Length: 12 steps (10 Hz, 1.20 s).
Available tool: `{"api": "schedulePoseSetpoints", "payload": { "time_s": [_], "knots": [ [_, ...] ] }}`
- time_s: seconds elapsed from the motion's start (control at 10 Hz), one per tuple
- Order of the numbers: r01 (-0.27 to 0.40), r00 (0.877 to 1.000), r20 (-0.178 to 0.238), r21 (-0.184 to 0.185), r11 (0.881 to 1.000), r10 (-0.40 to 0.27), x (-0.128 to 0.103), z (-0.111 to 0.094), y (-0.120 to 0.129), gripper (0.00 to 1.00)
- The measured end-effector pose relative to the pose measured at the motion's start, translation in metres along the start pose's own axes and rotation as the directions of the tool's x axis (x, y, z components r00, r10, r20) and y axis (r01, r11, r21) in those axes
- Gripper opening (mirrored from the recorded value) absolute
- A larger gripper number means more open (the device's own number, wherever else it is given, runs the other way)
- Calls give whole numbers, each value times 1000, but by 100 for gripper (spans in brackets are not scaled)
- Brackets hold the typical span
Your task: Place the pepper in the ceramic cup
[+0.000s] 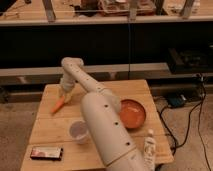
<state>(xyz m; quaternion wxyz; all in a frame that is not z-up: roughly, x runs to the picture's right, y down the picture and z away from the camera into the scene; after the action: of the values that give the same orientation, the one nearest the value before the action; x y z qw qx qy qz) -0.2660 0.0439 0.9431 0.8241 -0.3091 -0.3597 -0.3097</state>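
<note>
At the table's back left, the gripper met the pepper, presumably bound for the ceramic cup; I couldn't tell its hold.

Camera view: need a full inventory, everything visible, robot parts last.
table: 1, light wood, centre of the view
pepper: 1, orange-red, left part of the table, lying at a slant
ceramic cup: 1, pale whitish-grey, front left, nearer the camera than the pepper
bowl: 1, orange, right part of the table
bottle: 1, white, front right edge of the table
packet: 1, whitish-pink with black edges, front left corner
cables: several, dark, on the floor right of the table
arm: 1, off-white, from the bottom edge over the table to the back left
gripper: 1, at the arm's end, right at the pepper's upper end
</note>
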Motion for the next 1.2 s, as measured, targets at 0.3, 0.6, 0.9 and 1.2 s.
{"api": "schedulePoseSetpoints", "payload": {
  "time_s": [0.3,0.6,0.9,1.2],
  "knots": [
    [19,997,-76,79,997,-13,5,-38,21,33],
    [-1,989,-144,145,989,22,14,-76,41,33],
    [-36,981,-179,233,972,79,27,-136,64,33],
    [-25,976,-201,281,959,84,23,-189,82,33]
  ]
}}
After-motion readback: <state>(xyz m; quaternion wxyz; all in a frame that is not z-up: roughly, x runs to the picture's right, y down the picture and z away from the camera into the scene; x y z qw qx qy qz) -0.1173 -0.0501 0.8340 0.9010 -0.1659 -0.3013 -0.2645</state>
